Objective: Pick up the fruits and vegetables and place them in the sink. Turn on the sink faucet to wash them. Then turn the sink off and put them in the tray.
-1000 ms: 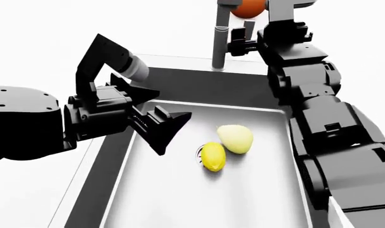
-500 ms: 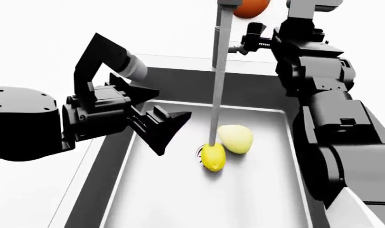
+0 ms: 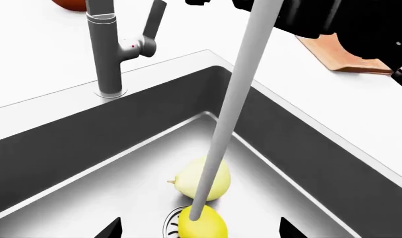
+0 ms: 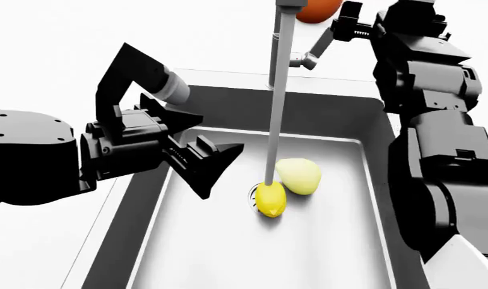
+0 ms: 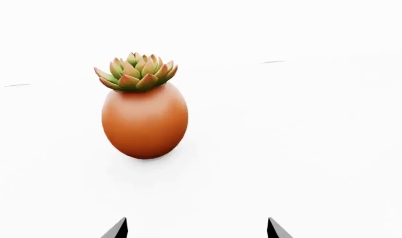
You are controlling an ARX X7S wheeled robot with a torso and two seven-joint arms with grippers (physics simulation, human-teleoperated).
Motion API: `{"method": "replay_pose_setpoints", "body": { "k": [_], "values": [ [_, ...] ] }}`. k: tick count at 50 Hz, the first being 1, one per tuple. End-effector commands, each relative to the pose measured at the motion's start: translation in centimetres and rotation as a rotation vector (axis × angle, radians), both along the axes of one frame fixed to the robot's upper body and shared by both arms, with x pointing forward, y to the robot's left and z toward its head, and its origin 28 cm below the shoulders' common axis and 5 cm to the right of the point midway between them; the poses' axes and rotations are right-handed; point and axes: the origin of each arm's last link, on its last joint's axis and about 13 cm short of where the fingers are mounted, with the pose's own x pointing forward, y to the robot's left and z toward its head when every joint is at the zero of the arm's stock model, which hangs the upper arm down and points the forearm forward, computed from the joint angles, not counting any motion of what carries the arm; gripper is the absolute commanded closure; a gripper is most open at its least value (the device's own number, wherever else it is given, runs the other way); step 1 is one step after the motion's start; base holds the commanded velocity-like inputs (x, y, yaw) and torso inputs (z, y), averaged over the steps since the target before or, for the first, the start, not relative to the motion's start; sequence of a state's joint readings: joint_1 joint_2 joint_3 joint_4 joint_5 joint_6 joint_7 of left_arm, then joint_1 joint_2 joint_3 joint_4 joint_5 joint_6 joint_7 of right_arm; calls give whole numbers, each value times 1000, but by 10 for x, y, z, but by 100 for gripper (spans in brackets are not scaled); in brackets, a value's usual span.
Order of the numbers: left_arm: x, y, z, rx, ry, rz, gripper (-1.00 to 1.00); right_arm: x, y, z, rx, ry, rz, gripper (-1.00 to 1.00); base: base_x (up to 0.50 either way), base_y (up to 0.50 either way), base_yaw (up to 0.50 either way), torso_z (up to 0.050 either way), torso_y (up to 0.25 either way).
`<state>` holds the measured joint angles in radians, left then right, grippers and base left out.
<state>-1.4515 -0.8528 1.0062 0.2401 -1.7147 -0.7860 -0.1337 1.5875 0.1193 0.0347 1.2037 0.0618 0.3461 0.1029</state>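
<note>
A grey stream of water (image 4: 274,108) is now seen falling from the tall slim grey metal faucet (image 3: 108,49) onto the small bright yellow lemon (image 4: 270,199), beside the larger pale yellow-green pointed fruit (image 4: 298,175) in the dark-walled rectangular sink (image 4: 227,108) — washing is judged underway. The right gripper (image 4: 344,27) (jaws spread) has been drawn back from the lever (image 4: 316,51); the left gripper (image 4: 207,159) is held open, empty, near the fruit.

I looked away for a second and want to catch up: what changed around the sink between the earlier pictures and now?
Water now runs from the sink faucet onto the lemon; a second ago there was no stream. The right tool has left the lever, now tilted up, and drawn back toward the succulent pot. The left tool, the lemon and the pale fruit in the sink stayed put.
</note>
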Motion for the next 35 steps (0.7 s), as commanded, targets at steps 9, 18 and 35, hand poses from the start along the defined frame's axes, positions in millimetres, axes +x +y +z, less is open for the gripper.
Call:
{"method": "replay_pose_setpoints", "body": {
  "k": [9, 18, 35],
  "values": [
    [-1, -3, 2, 46, -14, 11, -100, 1, -15, -3, -34, -29, -30, -100, 0, 0, 0, 0, -70],
    [-3, -2, 5, 33, -22, 3, -100, 1, -17, -2, -39, -35, -62, -100, 0, 0, 0, 0, -111],
    [-5, 0, 7, 17, -30, 5, -100, 1, -16, -7, -43, -21, -44, -100, 0, 0, 0, 0, -43]
  ]
}}
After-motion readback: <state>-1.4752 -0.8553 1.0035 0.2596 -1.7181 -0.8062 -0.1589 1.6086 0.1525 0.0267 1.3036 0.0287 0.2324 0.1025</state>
